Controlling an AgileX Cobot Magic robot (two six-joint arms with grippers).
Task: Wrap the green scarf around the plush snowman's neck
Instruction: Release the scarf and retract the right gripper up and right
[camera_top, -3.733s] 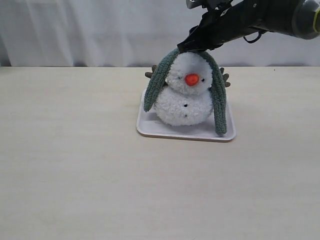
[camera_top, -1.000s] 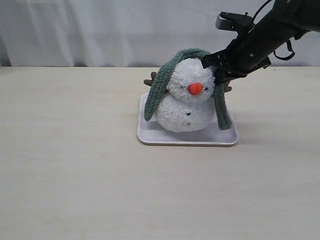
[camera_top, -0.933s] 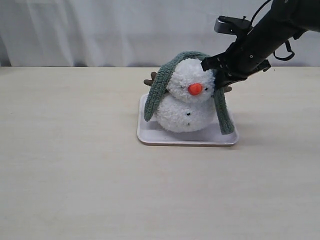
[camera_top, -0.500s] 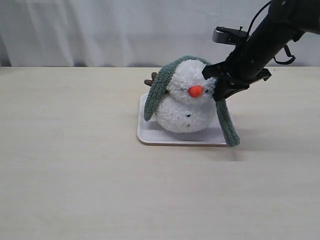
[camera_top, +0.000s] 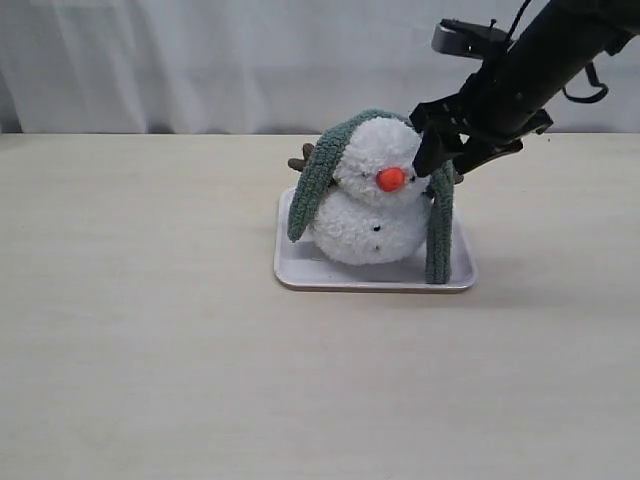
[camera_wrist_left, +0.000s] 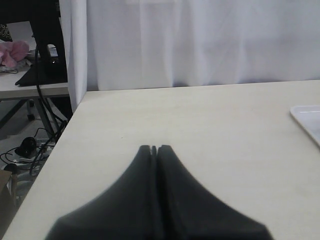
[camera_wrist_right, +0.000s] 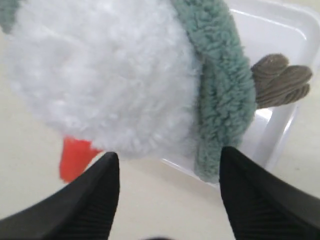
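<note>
Starting at the left of the exterior view, the pale tabletop (camera_top: 150, 330) runs bare toward a white curtain (camera_top: 150, 60) along the top of the frame. The left jaws appear only in the left wrist view, pressed flat together with nothing between them, above the tabletop and near its edge. A corner of the tray shows at that picture's right edge. Right of centre in the exterior view sits the pale rectangular tray (camera_top: 300, 272), with the plush snowman (camera_top: 365, 225) standing on it, its orange nose (camera_top: 390, 179) facing the camera. A brown twig arm (camera_top: 300, 158) pokes out behind its left side. The green scarf (camera_top: 313, 190) lies over the crown of the head, above the snowman's neck (camera_top: 350, 195). Its left end hangs down beside the body and stops short of the tray floor. Its right end drops straight down the other side of the head, its tip at the tray's front rim. At the upper right the right arm (camera_top: 545, 55) slants down to the scarf just right of the head. The right jaws stand well apart there and grip nothing. In the right wrist view the fluffy head and the scarf lie beyond the two dark tips.
</note>
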